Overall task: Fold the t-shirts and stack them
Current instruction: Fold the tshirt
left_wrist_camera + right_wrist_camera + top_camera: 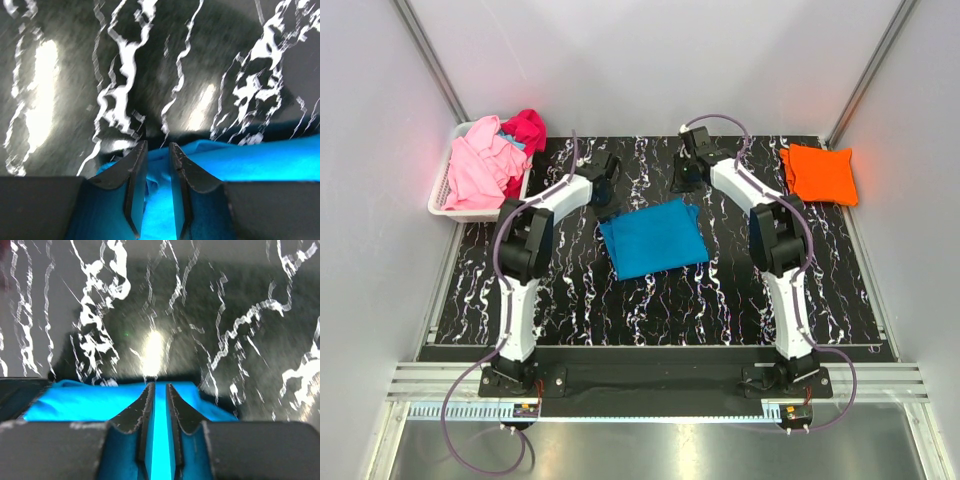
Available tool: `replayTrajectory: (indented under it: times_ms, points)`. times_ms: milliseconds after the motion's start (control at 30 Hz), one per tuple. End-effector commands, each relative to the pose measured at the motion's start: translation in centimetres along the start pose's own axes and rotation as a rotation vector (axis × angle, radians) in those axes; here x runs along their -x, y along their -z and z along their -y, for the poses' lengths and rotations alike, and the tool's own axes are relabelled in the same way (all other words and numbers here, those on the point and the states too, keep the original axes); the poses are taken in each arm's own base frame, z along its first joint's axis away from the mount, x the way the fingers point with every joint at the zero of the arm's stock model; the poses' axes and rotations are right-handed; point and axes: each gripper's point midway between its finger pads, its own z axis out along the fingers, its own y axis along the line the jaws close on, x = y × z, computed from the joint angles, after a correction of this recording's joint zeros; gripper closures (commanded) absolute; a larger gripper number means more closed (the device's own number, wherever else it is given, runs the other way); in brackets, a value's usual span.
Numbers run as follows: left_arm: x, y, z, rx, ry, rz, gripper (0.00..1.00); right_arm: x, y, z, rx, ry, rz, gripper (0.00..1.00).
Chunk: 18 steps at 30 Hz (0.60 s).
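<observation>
**Fingers at far edge of blue tee (653, 238)**

Close up in the left wrist view, the left gripper (157, 147) has its fingers (134, 185) drawn nearly together, w/ only a thin slot btwn them. Turquoise cloth shows through that slot and bunches round both fingers, but it lies beneath them, not pinched, at the tee's far-left corner. The right gripper (158, 387) is much the same: fingers (177, 412) close-set, a bright strip of the same cloth btwn them, and cloth spread flat to either side. That gripper is empty, above and just beyond the far-right corner.

From above, the blue tee lies folded to a rough rectangle mid-table (720, 300), btwn the two arms. Its long axis runs approx left-right, a bit skewed, w/ the right end farther from the bases. Both grippers sit at the far long edge, one per corner, so the body of the tee lies on the near side of the fingers, toward the bases.

My read: the next fold would bring that far edge toward the near one, both arms moving together so it stays level.

The orange tee (818, 173) lies folded at far right, well apart and nearer the right arm. The pink tee (480, 165) and magenta tee (527, 130) are heaped in the basket (440, 195) at far left.
</observation>
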Motion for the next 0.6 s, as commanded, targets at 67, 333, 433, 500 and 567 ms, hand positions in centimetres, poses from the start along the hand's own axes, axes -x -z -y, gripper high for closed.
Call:
replayTrajectory:
  times_ms: [67,333,433,500,567]
  points:
    - [1.7,6.5,-0.1,-0.043,-0.011,0.103,0.71,0.1,5.8,-0.2,-0.022,0.003,0.005,0.76]
    - [-2.9,8.5,-0.6,-0.081,-0.078,0.027,0.68,-7.2,7.3,0.4,0.003,-0.046,-0.136,0.74]
    - [-4.8,9.0,-0.2,-0.098,-0.085,-0.001,0.68,-9.1,7.7,-0.1,0.026,-0.049,-0.175,0.74]
    - [-6.4,9.4,0.8,-0.127,-0.119,-0.023,0.68,-10.2,7.7,-0.2,0.03,-0.048,-0.191,0.74]
    - [-7.6,9.9,2.0,-0.161,-0.152,-0.042,0.68,-11.0,7.5,-0.6,0.047,-0.044,-0.206,0.74]
